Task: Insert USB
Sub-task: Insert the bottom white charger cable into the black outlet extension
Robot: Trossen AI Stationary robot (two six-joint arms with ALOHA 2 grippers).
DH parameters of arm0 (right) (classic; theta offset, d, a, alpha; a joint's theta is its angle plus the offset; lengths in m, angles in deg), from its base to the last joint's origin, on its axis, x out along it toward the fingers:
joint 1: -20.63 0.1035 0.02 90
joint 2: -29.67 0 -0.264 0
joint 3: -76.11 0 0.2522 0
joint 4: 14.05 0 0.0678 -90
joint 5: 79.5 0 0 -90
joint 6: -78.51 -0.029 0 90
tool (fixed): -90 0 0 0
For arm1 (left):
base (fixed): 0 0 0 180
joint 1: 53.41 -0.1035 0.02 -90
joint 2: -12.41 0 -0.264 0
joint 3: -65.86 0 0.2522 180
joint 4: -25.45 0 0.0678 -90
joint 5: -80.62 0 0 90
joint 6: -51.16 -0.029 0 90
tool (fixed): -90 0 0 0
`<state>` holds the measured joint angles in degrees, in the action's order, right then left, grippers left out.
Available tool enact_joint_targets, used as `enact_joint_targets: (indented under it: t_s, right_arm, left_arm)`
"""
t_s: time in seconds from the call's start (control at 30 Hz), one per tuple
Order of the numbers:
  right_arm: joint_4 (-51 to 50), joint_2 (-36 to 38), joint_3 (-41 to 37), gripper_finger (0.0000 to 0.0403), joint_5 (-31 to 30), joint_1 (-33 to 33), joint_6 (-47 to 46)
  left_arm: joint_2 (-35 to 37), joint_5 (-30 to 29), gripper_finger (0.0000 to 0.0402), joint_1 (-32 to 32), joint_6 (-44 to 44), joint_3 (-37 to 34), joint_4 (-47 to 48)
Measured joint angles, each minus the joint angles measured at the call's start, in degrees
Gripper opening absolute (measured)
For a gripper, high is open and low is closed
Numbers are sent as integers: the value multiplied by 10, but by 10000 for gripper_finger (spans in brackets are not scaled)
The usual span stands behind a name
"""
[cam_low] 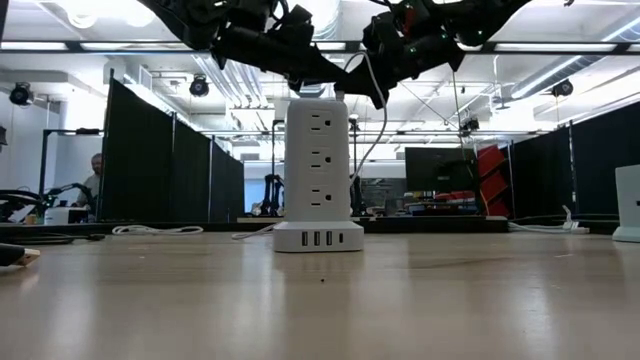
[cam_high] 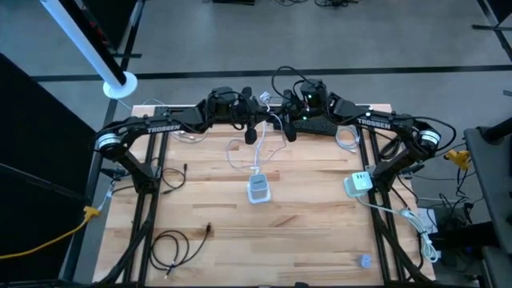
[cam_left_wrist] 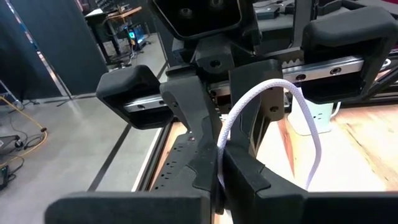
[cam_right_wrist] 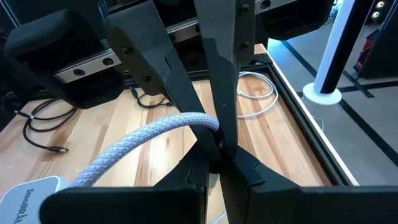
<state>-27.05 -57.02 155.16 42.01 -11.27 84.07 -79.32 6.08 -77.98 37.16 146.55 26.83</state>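
A white braided cable (cam_high: 258,152) runs from the two grippers down to the table near a white power tower (cam_high: 258,188), which stands upright on its base (cam_low: 318,238), with outlets up its side and USB ports low down. My left gripper (cam_high: 251,130) and right gripper (cam_high: 286,130) meet tip to tip above the table's far middle, higher than the tower (cam_low: 318,165). Both are shut on the cable. The cable's plug is hidden between the fingers. My left gripper (cam_left_wrist: 219,169) pinches the white cable (cam_left_wrist: 225,134) between its two fingers, right beside the other gripper's fingertips. The cable is lifted clear here, arches up in a loop (cam_left_wrist: 283,87) and drops away slack. My right gripper (cam_right_wrist: 217,158) pinches the same cable (cam_right_wrist: 208,124) between its two fingers, directly under the left gripper's fingers (cam_right_wrist: 224,74). The cable bends away from the hold and hangs slack toward the table (cam_right_wrist: 106,162). The fingers hide the cable's end.
A second white charger (cam_high: 359,183) sits near the table's right edge, with white cords (cam_high: 346,140) behind it. Black cables (cam_high: 178,244) lie coiled at the near left. A small grey piece (cam_high: 365,260) lies near the right front corner. Bare wood surrounds the tower.
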Motion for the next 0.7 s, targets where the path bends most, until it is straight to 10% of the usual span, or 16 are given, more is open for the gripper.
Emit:
enact_joint_targets:
  t_s: [0.7]
  right_arm:
    - [81, 1, -106, 3, -21, -81, -8]
  left_arm:
    - [49, 4, 132, -14, 24, -3, 132]
